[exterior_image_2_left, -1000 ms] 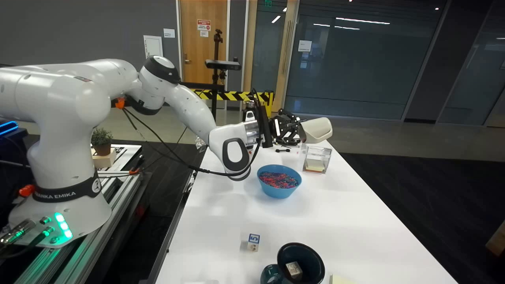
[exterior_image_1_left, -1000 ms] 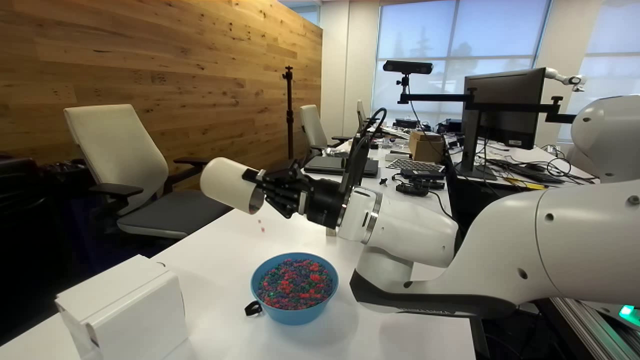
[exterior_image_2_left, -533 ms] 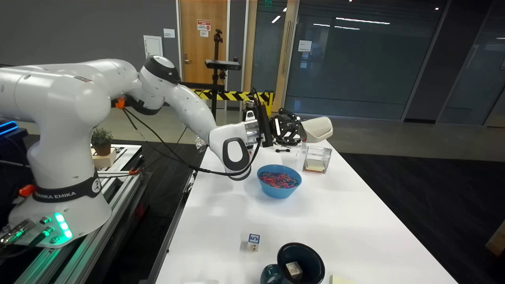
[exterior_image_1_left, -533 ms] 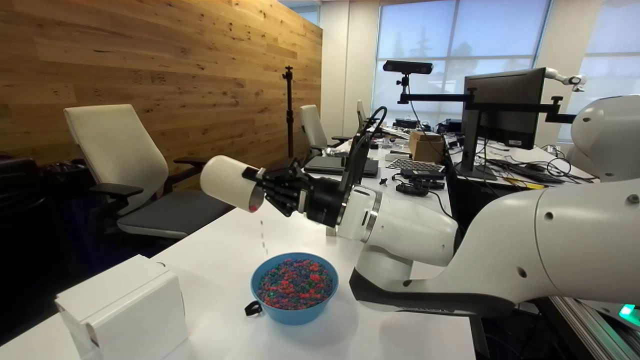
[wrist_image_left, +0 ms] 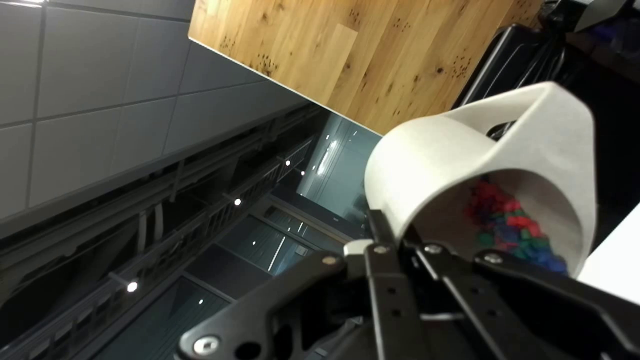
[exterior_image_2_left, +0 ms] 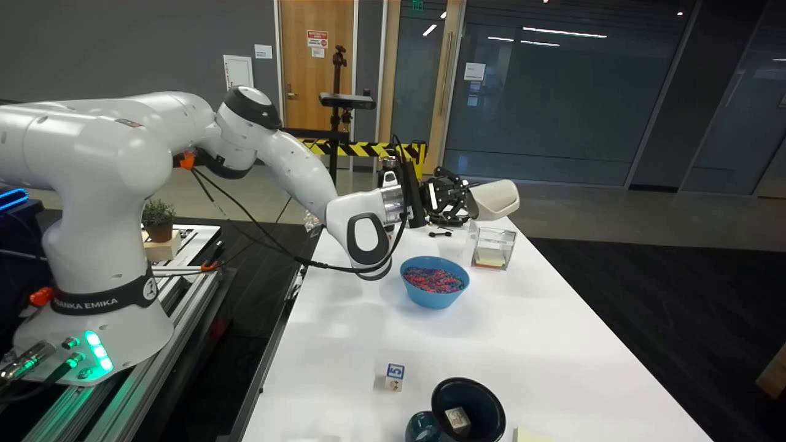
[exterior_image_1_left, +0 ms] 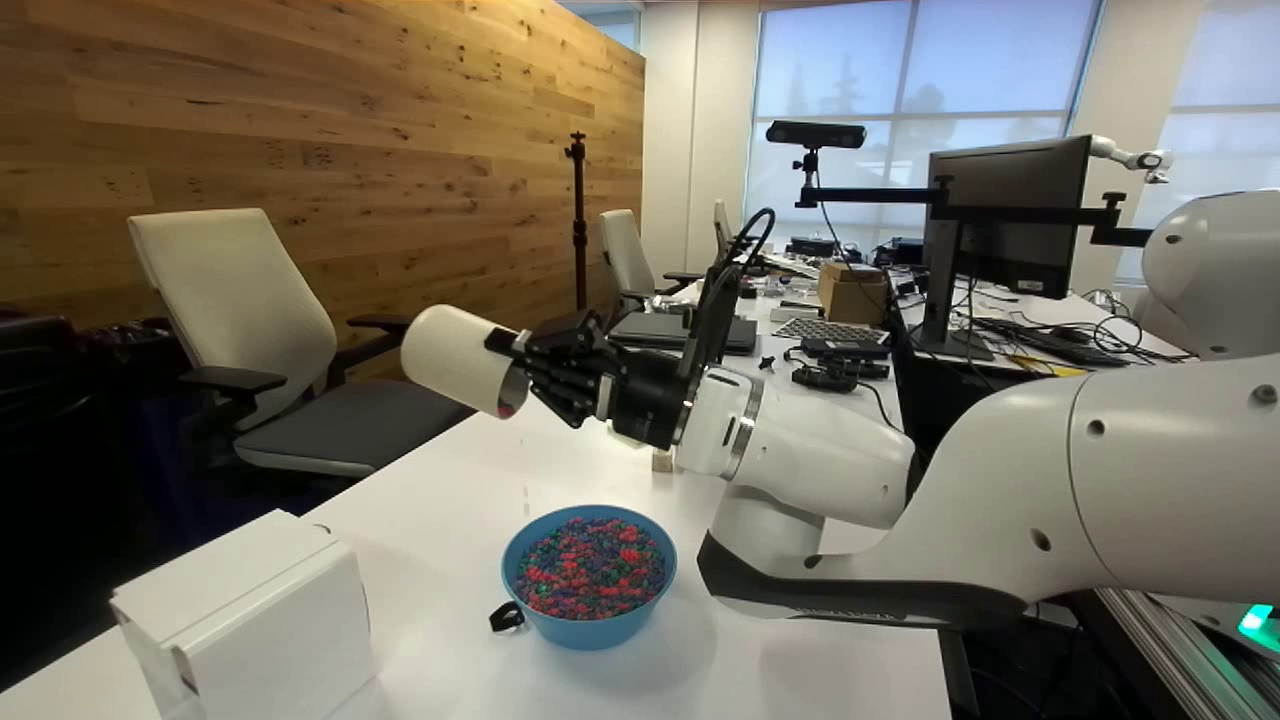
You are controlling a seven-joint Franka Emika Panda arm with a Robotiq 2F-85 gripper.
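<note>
Cream cup (exterior_image_1_left: 450, 355), one: a trifle higher than half a second ago; raised above the desk (exterior_image_1_left: 440, 540), mouth angled downward. Jaws: clenched on the cup's wall at the rim, grip unchanged. Blue bowl (exterior_image_1_left: 588, 634), one: unmoved on the desk, below the level of the cup, filled with red, green and blue bits (exterior_image_1_left: 592, 568). Faint streak (exterior_image_1_left: 525, 498): between cup and bowl in an exterior view; half a second ago, a dotted line of falling pieces ran there. Coloured pieces (wrist_image_left: 515, 227), inside the cup: a heap, open to the wrist view; the exterior views hide it but for a touch of red at the mouth. Dark vessel (exterior_image_2_left: 485, 405) with block (exterior_image_2_left: 457, 420) inside, and potted plant (exterior_image_2_left: 159, 220): in an exterior view alone. Keyboard (exterior_image_1_left: 833, 330), monitor (exterior_image_1_left: 1010, 215): likewise.
</note>
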